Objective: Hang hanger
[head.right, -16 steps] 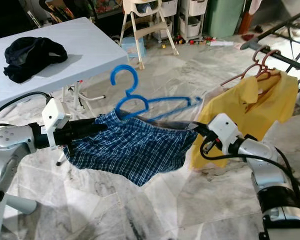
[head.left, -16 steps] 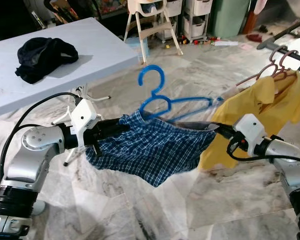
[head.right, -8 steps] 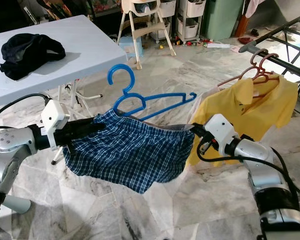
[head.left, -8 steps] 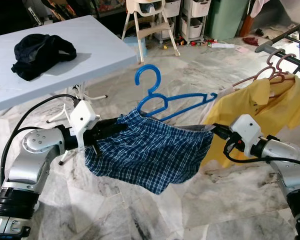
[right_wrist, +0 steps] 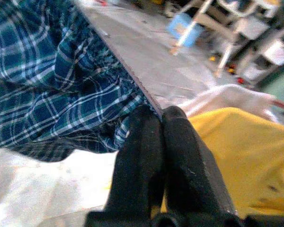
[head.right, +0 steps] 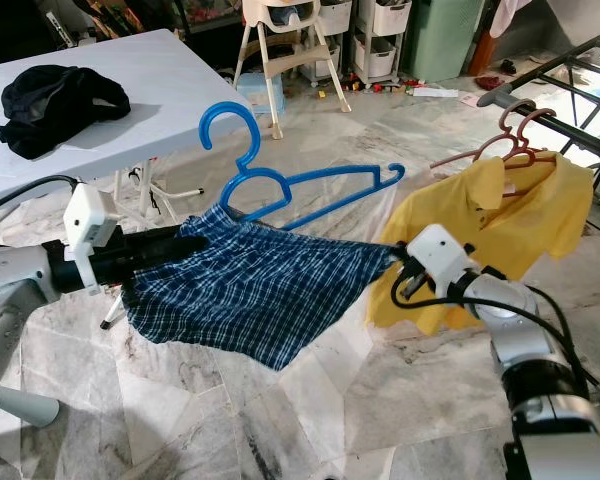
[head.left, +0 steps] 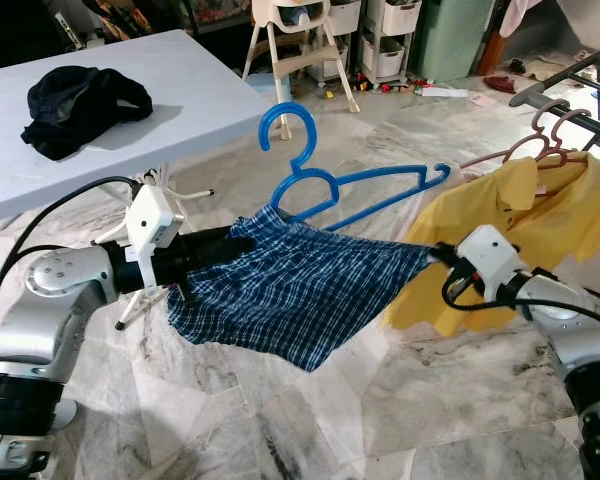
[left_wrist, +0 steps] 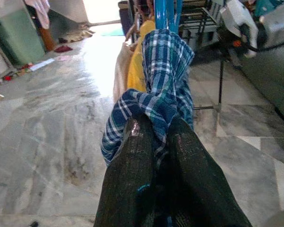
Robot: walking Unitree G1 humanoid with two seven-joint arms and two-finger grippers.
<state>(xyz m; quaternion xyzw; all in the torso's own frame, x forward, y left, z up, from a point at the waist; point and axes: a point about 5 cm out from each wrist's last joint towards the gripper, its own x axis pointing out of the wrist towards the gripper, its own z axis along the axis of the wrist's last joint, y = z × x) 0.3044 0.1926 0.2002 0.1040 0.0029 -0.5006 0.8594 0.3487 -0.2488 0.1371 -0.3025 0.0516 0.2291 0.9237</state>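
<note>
Together, our 2 grippers stretch the shorts (head.left: 290, 300) above the floor: left gripper (head.left: 242, 246) and right gripper (head.left: 427, 254) each clamp an edge, with only the hanger's left end inside the waist.

No legible text, labels, brand marks, numbers or signs appear on any object in any of the views.
</note>
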